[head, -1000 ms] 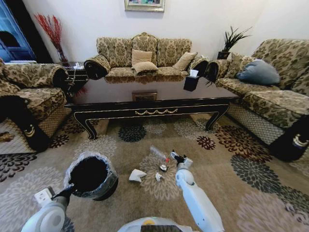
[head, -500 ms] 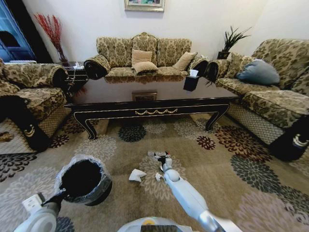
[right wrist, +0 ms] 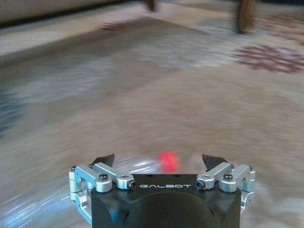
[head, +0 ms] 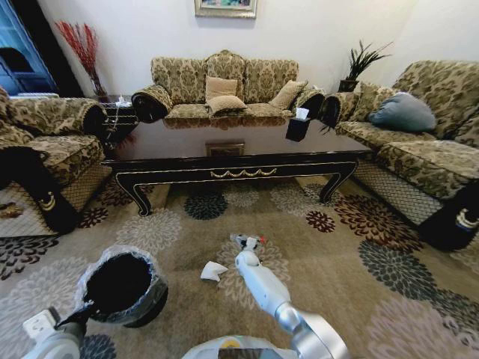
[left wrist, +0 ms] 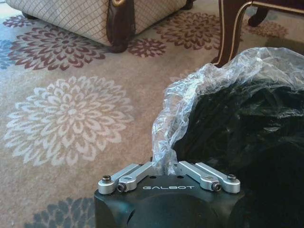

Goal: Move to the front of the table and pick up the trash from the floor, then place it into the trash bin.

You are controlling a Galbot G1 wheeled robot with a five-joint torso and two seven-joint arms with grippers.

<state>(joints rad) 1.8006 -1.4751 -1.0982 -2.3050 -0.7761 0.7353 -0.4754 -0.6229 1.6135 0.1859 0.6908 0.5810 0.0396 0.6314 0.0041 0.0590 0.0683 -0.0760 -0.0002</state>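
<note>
Our right claw [right wrist: 161, 164] is spread wide, its two dark fingertips [right wrist: 105, 160] apart on either side of a clear plastic bottle with a red cap [right wrist: 167, 160] that lies on the floor [right wrist: 156, 95] just ahead of it; the tips are not pressed onto it. From our head camera the right claw [head: 247, 242] reaches low over the carpet at that bottle [head: 241, 239], in front of the long dark surface [head: 224, 153]. A crumpled white paper wad [head: 213, 271] lies on the carpet just to the left of our right arm.

Our left claw [left wrist: 166, 167] is pinching the crinkled clear liner [left wrist: 190, 90] at the rim of the trash bin [left wrist: 247, 142], its fingers pressed together on the plastic. In the head view the left claw [head: 82, 313] holds the black bin [head: 120, 288] at our lower left, well apart from the bottle. A black tissue box [head: 296, 127] stands on the surface, with sofas [head: 224, 86] around it.
</note>
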